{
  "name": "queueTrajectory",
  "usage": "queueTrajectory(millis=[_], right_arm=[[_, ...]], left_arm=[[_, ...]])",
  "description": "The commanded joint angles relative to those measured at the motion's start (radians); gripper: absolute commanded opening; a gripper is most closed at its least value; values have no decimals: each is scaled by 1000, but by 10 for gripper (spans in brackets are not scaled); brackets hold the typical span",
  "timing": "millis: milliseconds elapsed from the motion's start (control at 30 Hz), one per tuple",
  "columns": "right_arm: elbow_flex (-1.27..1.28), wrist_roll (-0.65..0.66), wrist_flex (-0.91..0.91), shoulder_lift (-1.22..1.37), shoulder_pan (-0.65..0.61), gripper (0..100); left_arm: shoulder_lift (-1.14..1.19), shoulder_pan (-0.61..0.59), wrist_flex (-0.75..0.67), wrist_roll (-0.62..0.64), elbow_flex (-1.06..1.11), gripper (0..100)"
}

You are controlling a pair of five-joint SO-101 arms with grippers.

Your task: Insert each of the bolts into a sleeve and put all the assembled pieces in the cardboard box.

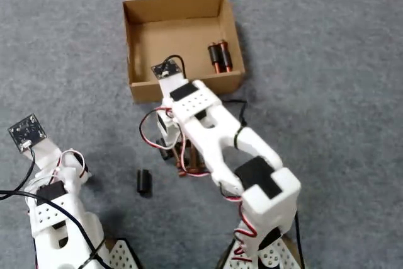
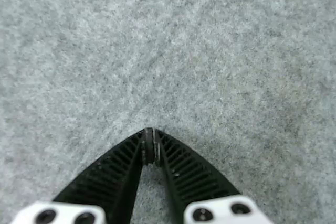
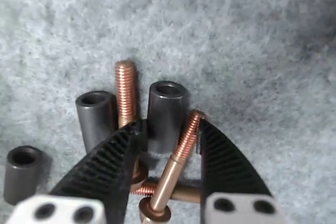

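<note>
Left arm (image 1: 60, 209) is nearest, low at the front left of the counter (image 1: 327, 105). Left gripper (image 2: 149, 142) hangs over bare grey felt, jaws together, tips touching, nothing between them. Right arm (image 1: 217, 140) extends from the front edge to mid-counter and covers most of a small heap of parts. Beside the heap and apart from it, toward the left arm, a lone sleeve (image 1: 144, 182) sits dark on the felt; the right wrist view has it upright, bore open upward. Right gripper (image 3: 169, 127) is down in the heap, jaws apart, one on either side of a tilted bolt (image 3: 181, 148). The bolt is copper-coloured, head low near the wrist, threaded end raised and resting against one jaw, with a clear gap to the other. Under its head a crosswise bolt (image 3: 157, 188) lies flat on the felt. Just past the jaw tips a middle sleeve (image 3: 167, 111) stands upright, and a side sleeve (image 3: 96, 116) stands near it. A third bolt (image 3: 126, 90) is between the two, threaded end away from the wrist; cannot tell whether it stands or lies. Farthest out, the cardboard box (image 1: 135, 61) sits open-topped at the far middle of the counter, its near wall just beyond the right arm's wrist. Inside, two assembled pieces (image 1: 220, 58) lie side by side by the near right corner, dark sleeves with copper showing at the ends.
</note>
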Motion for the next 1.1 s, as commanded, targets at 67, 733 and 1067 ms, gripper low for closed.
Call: queueTrajectory(millis=[67, 733, 1067], right_arm=[[-183, 11, 164, 113, -4, 141], [-424, -3, 416, 79, -101, 141], [-334, -38, 279, 33, -58, 141]], left_arm=[[-12, -14, -8, -3, -5, 19], [-12, -14, -6, -3, -5, 19], [-12, -14, 15, -3, -9, 19]])
